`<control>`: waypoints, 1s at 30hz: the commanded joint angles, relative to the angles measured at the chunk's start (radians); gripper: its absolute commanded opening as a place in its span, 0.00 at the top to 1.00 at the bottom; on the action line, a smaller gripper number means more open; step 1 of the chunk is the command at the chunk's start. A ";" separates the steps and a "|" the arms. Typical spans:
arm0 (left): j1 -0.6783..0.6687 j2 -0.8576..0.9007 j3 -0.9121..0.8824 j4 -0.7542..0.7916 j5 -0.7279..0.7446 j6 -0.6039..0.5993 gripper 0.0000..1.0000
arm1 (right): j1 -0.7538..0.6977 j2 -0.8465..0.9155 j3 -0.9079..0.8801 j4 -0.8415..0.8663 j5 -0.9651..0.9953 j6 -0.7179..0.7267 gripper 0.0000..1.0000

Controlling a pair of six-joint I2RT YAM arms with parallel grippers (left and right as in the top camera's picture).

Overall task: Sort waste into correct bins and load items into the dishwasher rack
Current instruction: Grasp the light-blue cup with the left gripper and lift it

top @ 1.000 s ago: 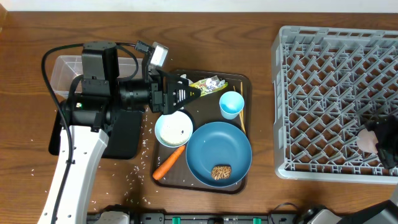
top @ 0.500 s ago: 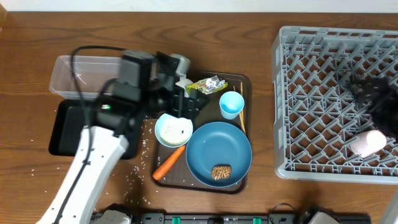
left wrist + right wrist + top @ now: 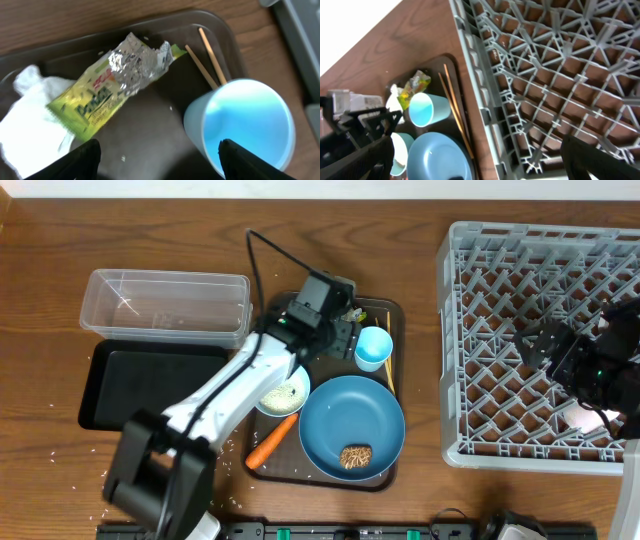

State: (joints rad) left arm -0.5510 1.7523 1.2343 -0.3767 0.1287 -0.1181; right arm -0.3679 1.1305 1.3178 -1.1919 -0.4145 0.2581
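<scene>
My left gripper (image 3: 162, 161) is open and empty, low over the back of the brown serving tray (image 3: 392, 313). The yellow-green wrapper (image 3: 115, 82) and white tissue (image 3: 25, 120) lie ahead to its left, the light-blue cup (image 3: 245, 125) to its right, beside the chopsticks (image 3: 207, 62). The blue dish (image 3: 350, 420) holds the brown food piece (image 3: 356, 456). The carrot (image 3: 272, 442) lies beside the white bowl (image 3: 283, 393). My right gripper (image 3: 477, 160) is open and empty above the grey rack (image 3: 500, 300). The white cup (image 3: 580, 417) lies in the rack, partly hidden.
The clear tub (image 3: 165, 305) and black tray (image 3: 150, 385) sit at the left, one behind the other. Loose rice grains (image 3: 215, 465) are scattered on the table in front of the black tray. My left arm stretches across the bowl.
My left arm has come down over the back of the serving tray. My right gripper has drawn up and away from the white cup, which stays in the rack.
</scene>
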 commanded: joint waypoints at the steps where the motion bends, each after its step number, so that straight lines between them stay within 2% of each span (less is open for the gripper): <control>1: -0.019 0.055 0.013 0.044 -0.024 -0.018 0.24 | 0.017 0.009 0.010 -0.010 0.026 0.010 0.01; 4: -0.035 0.087 0.013 0.077 0.011 -0.026 0.26 | 0.017 0.018 0.010 -0.017 0.026 0.010 0.01; 7: -0.047 0.111 0.013 0.079 0.009 -0.026 0.35 | 0.017 0.029 0.010 -0.018 0.026 0.010 0.01; 14: -0.049 0.156 0.013 0.072 0.010 -0.026 0.81 | 0.017 0.040 0.009 -0.021 0.026 0.010 0.01; 15: -0.049 0.154 0.014 0.073 0.010 -0.026 0.91 | 0.017 0.040 0.009 -0.021 0.026 0.010 0.01; 16: -0.049 0.147 0.014 0.072 0.010 -0.026 0.94 | 0.017 0.040 0.009 -0.021 0.026 0.010 0.01; 20: -0.044 0.079 0.014 0.049 0.013 -0.026 0.94 | 0.018 0.040 0.009 -0.020 0.025 -0.042 0.01; 25: -0.017 -0.097 0.014 -0.027 0.049 -0.030 0.94 | 0.018 0.039 0.009 -0.011 -0.044 -0.142 0.01; 27: 0.014 -0.171 0.014 -0.050 0.157 -0.030 0.94 | 0.018 0.039 0.009 0.003 -0.159 -0.209 0.01; 30: 0.101 -0.281 0.014 -0.063 0.419 -0.030 0.94 | 0.018 0.039 0.009 0.018 -0.393 -0.329 0.01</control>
State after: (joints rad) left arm -0.5224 1.5654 1.2350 -0.4278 0.2935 -0.1459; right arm -0.3679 1.1702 1.3178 -1.1820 -0.5465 0.0875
